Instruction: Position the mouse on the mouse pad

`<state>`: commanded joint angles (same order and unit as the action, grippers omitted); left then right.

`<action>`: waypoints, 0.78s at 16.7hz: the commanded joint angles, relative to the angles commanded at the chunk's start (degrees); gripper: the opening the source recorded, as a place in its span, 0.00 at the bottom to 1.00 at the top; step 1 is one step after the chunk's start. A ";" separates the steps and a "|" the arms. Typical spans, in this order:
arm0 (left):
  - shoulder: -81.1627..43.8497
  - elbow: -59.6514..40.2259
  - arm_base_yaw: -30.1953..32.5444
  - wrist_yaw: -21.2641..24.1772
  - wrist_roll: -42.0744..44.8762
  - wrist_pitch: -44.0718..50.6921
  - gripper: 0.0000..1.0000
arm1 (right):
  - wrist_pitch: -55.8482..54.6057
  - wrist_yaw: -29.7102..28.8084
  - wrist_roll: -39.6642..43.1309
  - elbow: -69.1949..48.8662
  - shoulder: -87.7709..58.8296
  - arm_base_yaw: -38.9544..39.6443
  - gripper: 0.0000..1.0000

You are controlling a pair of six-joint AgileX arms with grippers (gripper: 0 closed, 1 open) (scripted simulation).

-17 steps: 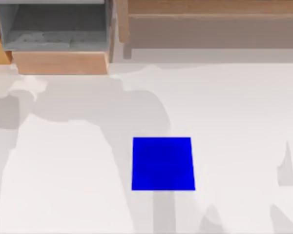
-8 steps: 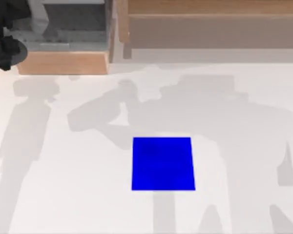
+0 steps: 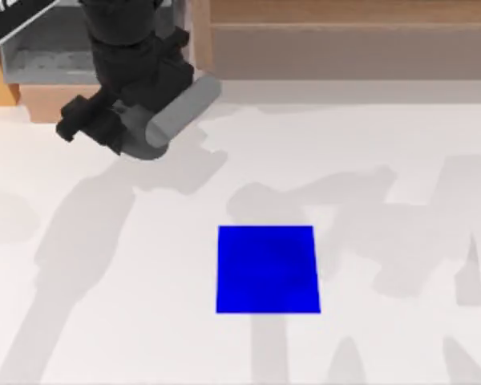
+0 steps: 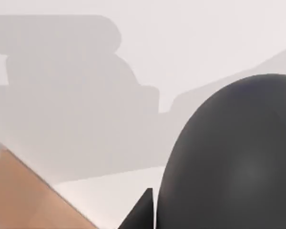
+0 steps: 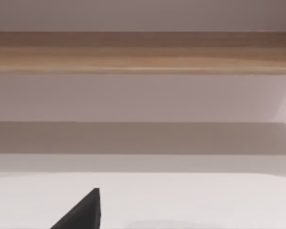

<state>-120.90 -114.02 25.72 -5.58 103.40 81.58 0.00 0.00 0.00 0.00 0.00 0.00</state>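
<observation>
The mouse pad (image 3: 268,269) is a flat bright blue square lying on the white table a little right of the middle, with nothing on it. My left gripper (image 3: 92,128) hangs over the table's back left, just in front of the open drawer, well up and left of the pad. In the left wrist view a dark rounded body, the mouse (image 4: 238,157), sits tight against a black fingertip (image 4: 142,212), so the gripper is shut on it. In the top view the mouse shows in the gripper. A black part of my right gripper (image 5: 83,212) pokes into the right wrist view.
An open drawer with a wooden front (image 3: 96,103) and grey inside stands at the back left. A long wooden unit (image 3: 345,36) runs along the back edge. White table top lies between my left arm and the pad.
My left arm has come in from the top left edge, moving right and toward the front over the drawer front. The pad has not moved.
</observation>
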 joint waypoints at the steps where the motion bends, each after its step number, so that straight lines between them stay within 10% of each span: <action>1: -0.17 0.99 2.26 0.47 4.16 -0.88 0.00 | 0.00 0.00 0.00 0.00 0.00 0.00 1.00; 13: -5.05 8.48 19.14 7.03 31.91 -10.55 0.00 | 0.00 0.00 0.00 0.00 0.00 0.00 1.00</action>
<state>-125.95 -105.54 44.86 1.45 135.31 71.03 0.00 0.00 0.00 0.00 0.00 0.00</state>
